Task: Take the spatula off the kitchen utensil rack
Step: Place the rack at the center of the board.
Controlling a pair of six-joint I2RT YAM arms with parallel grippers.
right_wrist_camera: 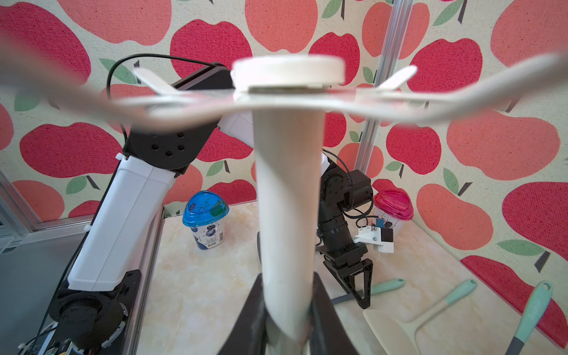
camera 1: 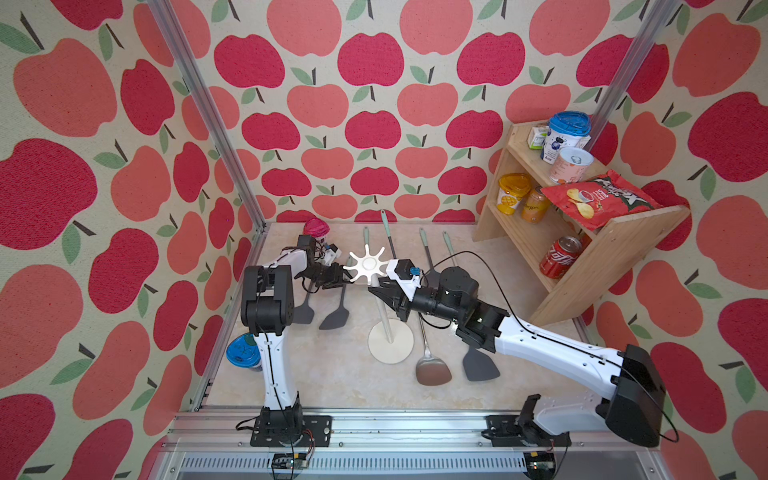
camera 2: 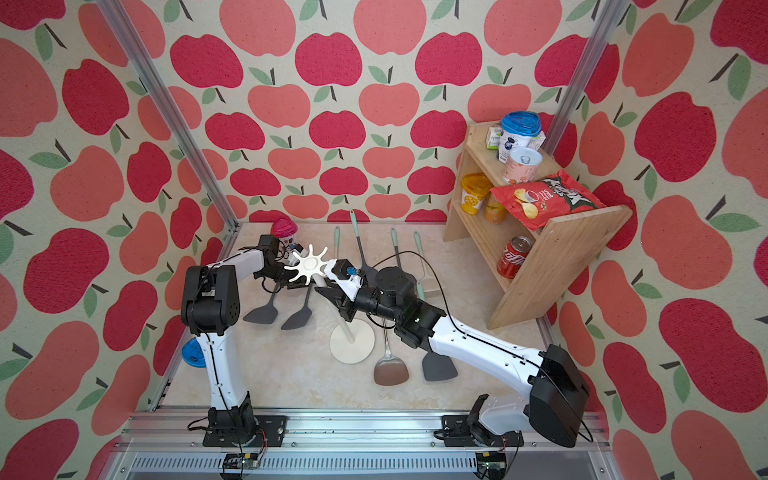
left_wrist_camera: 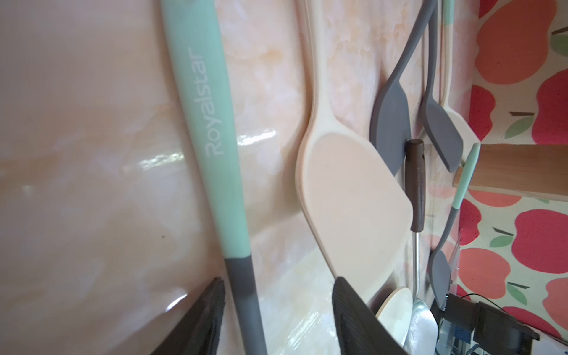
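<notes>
Between the spread fingers of the left claw (left_wrist_camera: 278, 281) lay the spatula (left_wrist_camera: 212, 123), its mint-and-grey handle flat on the table (camera 1: 332, 386) and close against one finger, so it was off the rack (right_wrist_camera: 285, 184) and not pinched. The nearest risk, as I judged it, was in the lift-away: a finger rising crooked could catch the handle and drag the spatula into the other dark spatula (camera 1: 305, 313) lying just beside it. Next came the right claw (right_wrist_camera: 287, 307), pressed tight on the rack's pole below the star of hooks (every hook that showed was bare). If it tugged sideways before opening, the thin stand could rock on its round base and topple onto the utensils around it. That arm also hung over a metal turner (camera 1: 433, 372) and a dark turner (camera 1: 480, 365), so a low retreat might sweep them. Beyond the rack lay a cream spatula (left_wrist_camera: 353, 199) and more mint-handled ones, all flat and clear of the left claw's way upward. A blue-lidded cup (right_wrist_camera: 205, 221) stood by the left arm's base, and a pink-lidded cup (right_wrist_camera: 392, 209) stood in the back corner behind the left claw, near enough for a wide swing to knock it. Farthest off, the wooden shelf (camera 1: 615, 257), with its crisp bag (camera 1: 598, 197), cans and tubs, stood well apart and blocked nothing.
</notes>
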